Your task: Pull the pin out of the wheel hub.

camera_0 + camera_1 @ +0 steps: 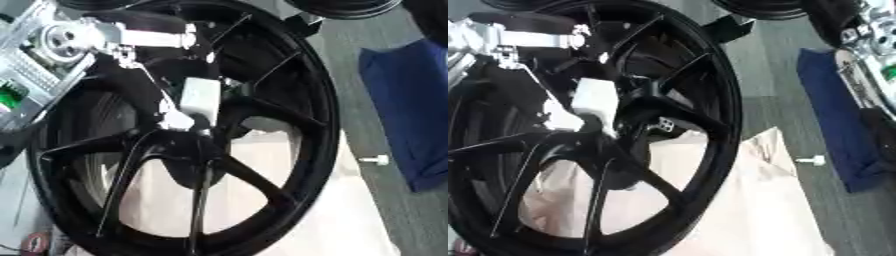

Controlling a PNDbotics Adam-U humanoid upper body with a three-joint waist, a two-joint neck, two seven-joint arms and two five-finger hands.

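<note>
We are looking at a workshop, black spoked wheel (262,115) standing on pale sheet (754,210), grey floor (776,75), blue cloth (407,100) lying nearby

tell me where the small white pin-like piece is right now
The small white piece lies on the grey floor to the right of the black wheel, between the pale sheet and the blue cloth.

grey floor (367,65), pale cloth (737,210) spread under black wheel (315,125), small white pin (376,160) beside it, blue cloth (411,100) at right

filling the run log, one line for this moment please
left hand at wheel hub, fingers not discernible | right hand unseen | small white piece on floor beside blue cloth
</note>
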